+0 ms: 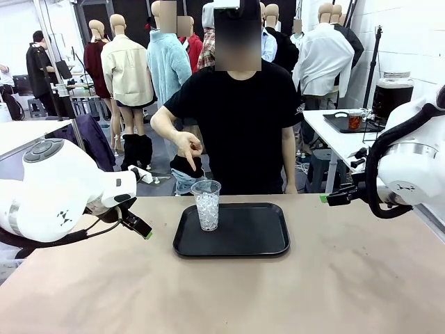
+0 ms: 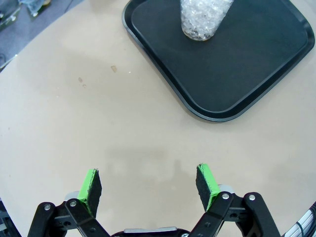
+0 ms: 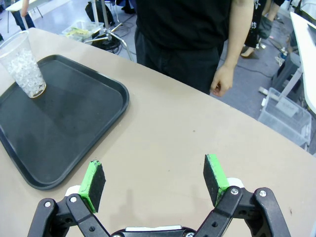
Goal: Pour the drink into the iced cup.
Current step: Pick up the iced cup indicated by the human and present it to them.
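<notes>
The iced cup (image 1: 206, 204) stands in the far-left corner of the tray (image 1: 254, 233). The front view adds a person's hand (image 1: 188, 147) above it, and the drink (image 1: 391, 101), dark in a jar (image 1: 396, 78) on a side table (image 1: 330, 137). In the wrist views, the left end effector (image 2: 148, 177) and right end effector (image 3: 154, 175) are spread and empty.

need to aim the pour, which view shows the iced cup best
Front view: the iced cup stands whole, side-on, on the black tray. Left wrist view cuts off its rim; right wrist view shows it at the picture's edge, tilted.
</notes>
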